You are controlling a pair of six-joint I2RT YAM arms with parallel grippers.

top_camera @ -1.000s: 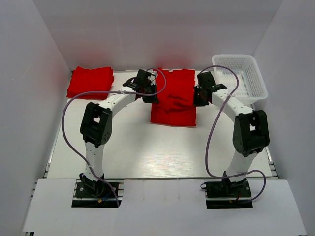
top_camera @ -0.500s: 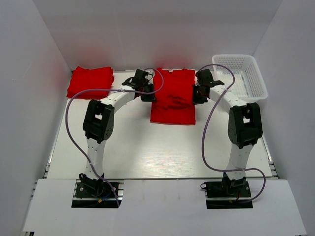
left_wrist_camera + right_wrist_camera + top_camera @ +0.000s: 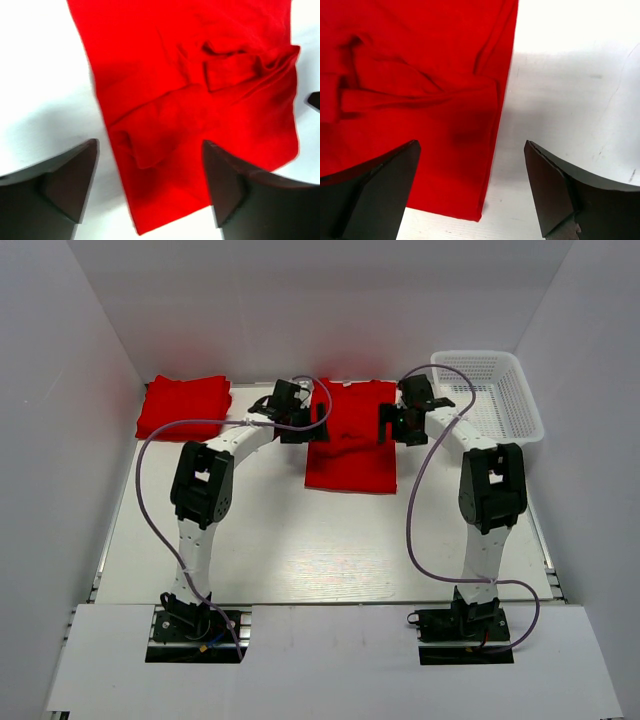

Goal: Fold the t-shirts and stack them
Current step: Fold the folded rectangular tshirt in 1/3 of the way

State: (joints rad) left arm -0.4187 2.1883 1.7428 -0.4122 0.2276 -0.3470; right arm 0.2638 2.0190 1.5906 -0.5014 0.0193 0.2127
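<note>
Fold step on the middle t-shirt [image 3: 350, 445]. It lies as a compact rectangle at the far centre of the table [image 3: 300, 540], w/ a rumpled ridge across it. The left gripper [image 3: 298, 426] hovers over its left edge and the right gripper [image 3: 392, 426] over its right edge. Both sets of fingers [image 3: 60, 185] stand wide apart w/ nothing between them, only cloth and tabletop below, so neither arm holds anything. The folded stack [image 3: 183, 405] sits at the far-left corner, well apart from this shirt; the basket [image 3: 485, 354] is at far right. Judging by the shape, this fold is prob. laid. Next move calls for either flattening that ridge or a fresh two-sided pinch on the edges — then a carry left onto the stack, keeping the layers from sliding open.
</note>
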